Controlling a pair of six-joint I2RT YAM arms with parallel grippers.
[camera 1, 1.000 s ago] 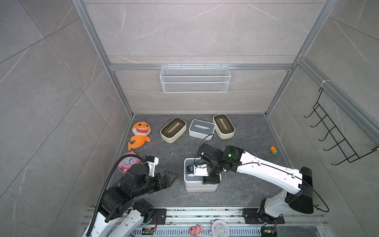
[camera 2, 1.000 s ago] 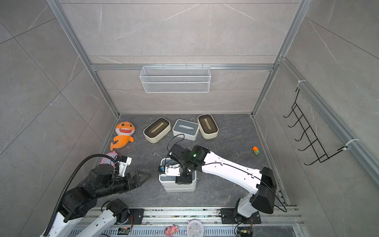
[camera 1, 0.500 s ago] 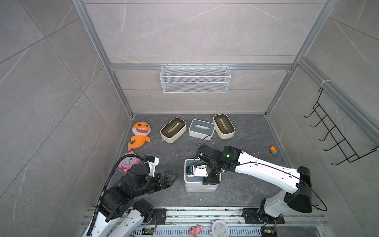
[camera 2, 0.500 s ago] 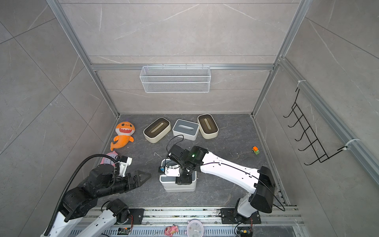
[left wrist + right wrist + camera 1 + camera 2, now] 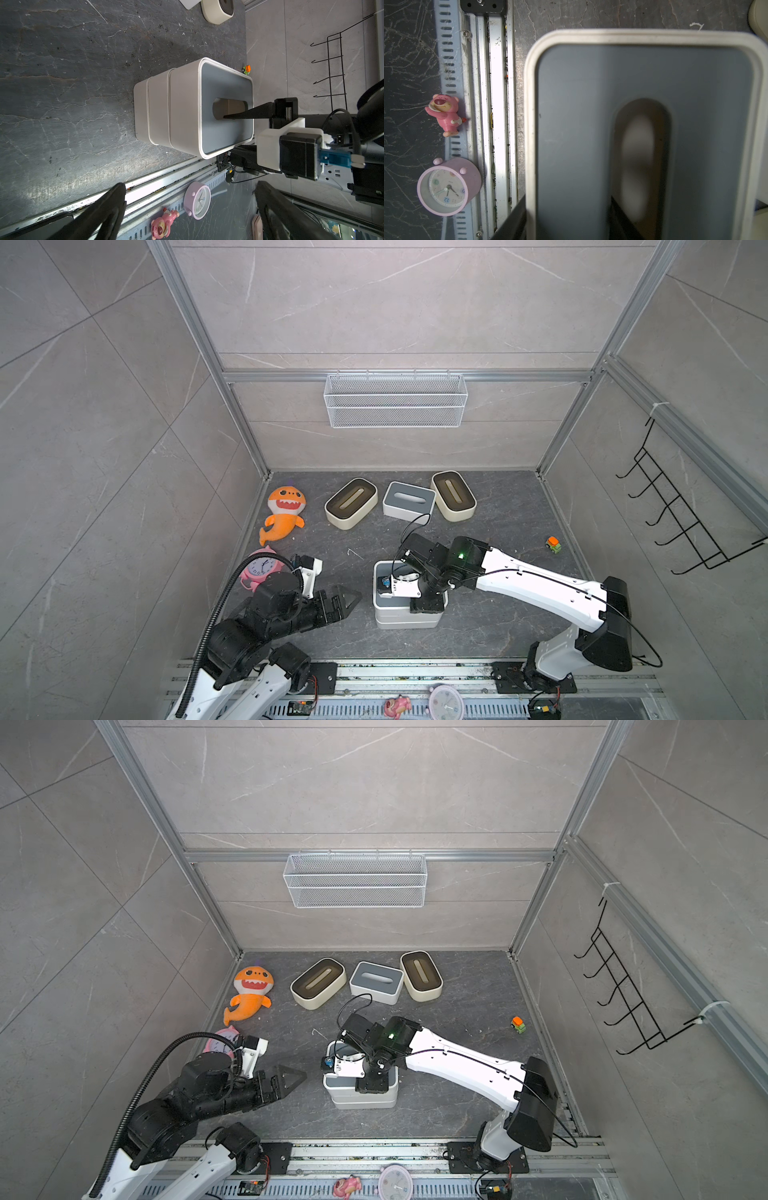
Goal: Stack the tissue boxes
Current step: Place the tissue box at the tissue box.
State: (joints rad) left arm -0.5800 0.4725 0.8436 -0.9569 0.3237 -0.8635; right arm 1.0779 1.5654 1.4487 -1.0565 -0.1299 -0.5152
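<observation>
a stack of three white tissue boxes (image 5: 405, 616) stands on the dark grey stone-patterned table (image 5: 503, 514), in the lower centre of both top views. its top tier is a white rectangular tissue box with a grey slotted lid (image 5: 226, 83), set squarely on the two below, whose lids are hidden. the right claw (image 5: 228, 134) stands over this box and is closed across its lid. one black finger (image 5: 249, 112) reaches into the slot and its mate lies against the outside of the long wall, so the strip between them is pinched. the left claw (image 5: 344, 600) hangs just left of the stack, near it but apart, spread wide and holding nothing.

three more boxes lie in a row along the upper edge of the table, well apart from the stack. a rounded cream tissue box with a dark-brown lid (image 5: 351, 503) is at the left and a white tissue box with a grey lid (image 5: 408, 502) is in the middle. a second rounded cream box (image 5: 453, 495) sits just beside that one on the right.

an orange shark plush toy (image 5: 284, 516) lies at the table's left edge. below it a pink alarm clock (image 5: 261, 568) is partly hidden behind the left arm. a small orange and green toy car (image 5: 552, 544) sits near the right edge. a white wire mesh basket (image 5: 395, 406) hangs on the back wall in the upper centre.
</observation>
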